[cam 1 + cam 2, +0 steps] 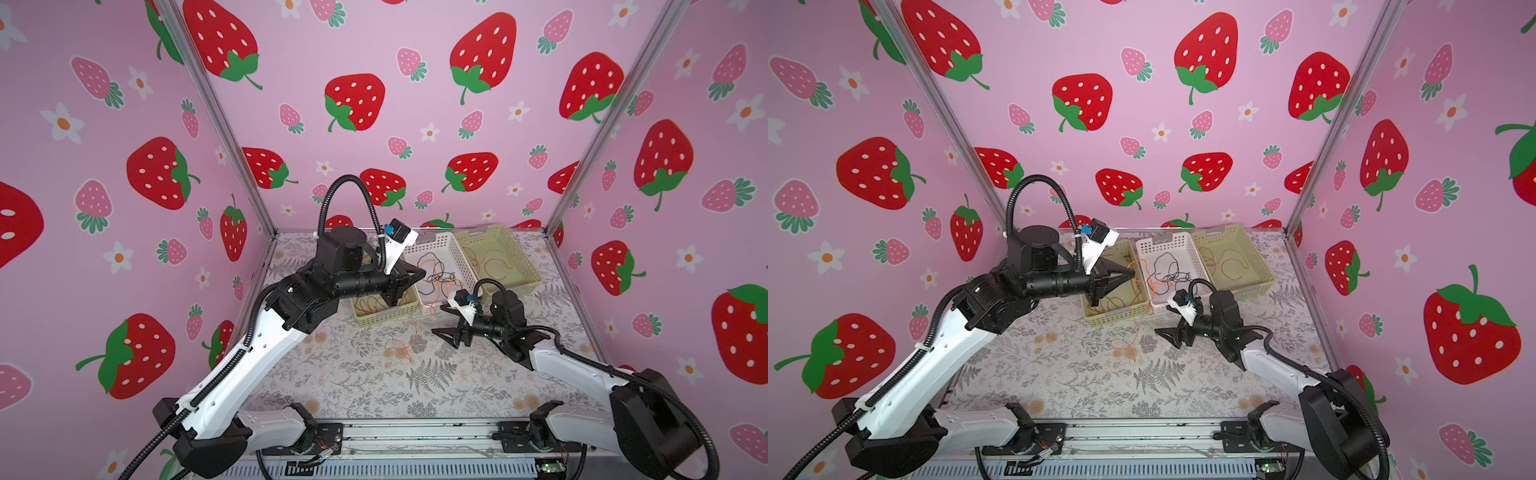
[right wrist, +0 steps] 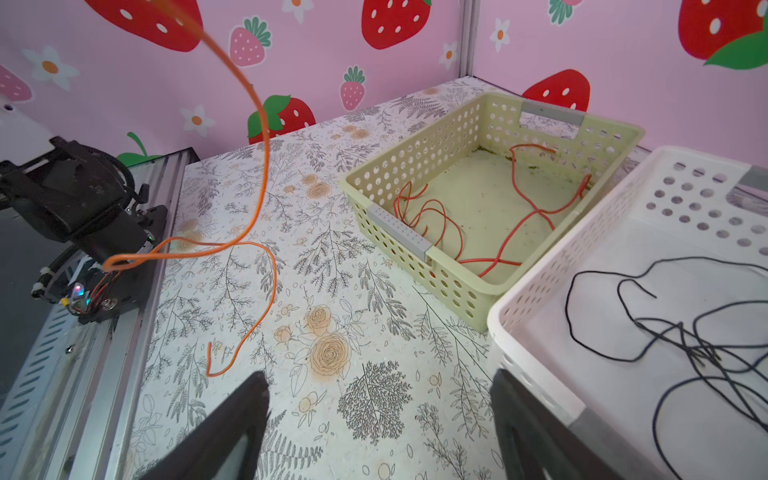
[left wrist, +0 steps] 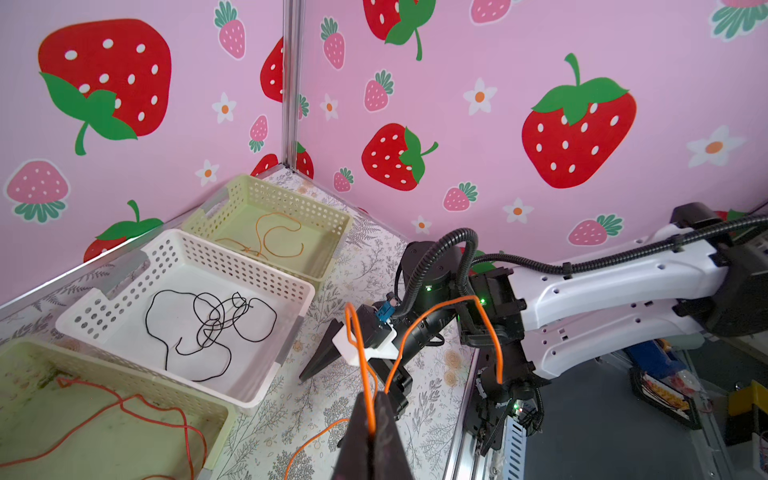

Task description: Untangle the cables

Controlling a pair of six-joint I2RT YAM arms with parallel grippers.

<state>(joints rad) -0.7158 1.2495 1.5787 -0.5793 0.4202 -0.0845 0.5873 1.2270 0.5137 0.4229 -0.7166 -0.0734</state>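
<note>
Closest to the lens in the left wrist view, the left gripper [image 3: 371, 409] is pinched together on the orange cable [image 2: 265, 166], which rises out of its tip in two springy loops; in both top views this gripper hangs raised at about 11 o'clock on the table [image 2: 332, 291], taking the back wall as 12, and the cable drops from it to a loose tail curled near the table's centre. The right gripper [image 2: 376, 386] stands wide apart and empty, low over the table at about 2 o'clock of centre, just beside the near corner of the white basket [image 3: 232, 266]. Inside that basket, at 12 o'clock, the black cable [image 3: 214, 322] lies in a loose snarl; a brownish-orange cable [image 3: 257, 232] lies curled in the right green basket [image 3: 291, 195] at 1 o'clock, and a reddish cable [image 2: 538, 212] sprawls in the left green basket [image 2: 415, 166] at 11 o'clock. All of them look feather-light, limp yet a little springy, with a smooth sheath that would likely slip through a slack pinch; being so thin, each probably wants a firm pinch on a raised loop or close to a free end, since a strand lying flat offers little to catch. A hard tug on the black snarl might tighten it rather than free it. No brand, label or legible writing shows on anything in view
</note>
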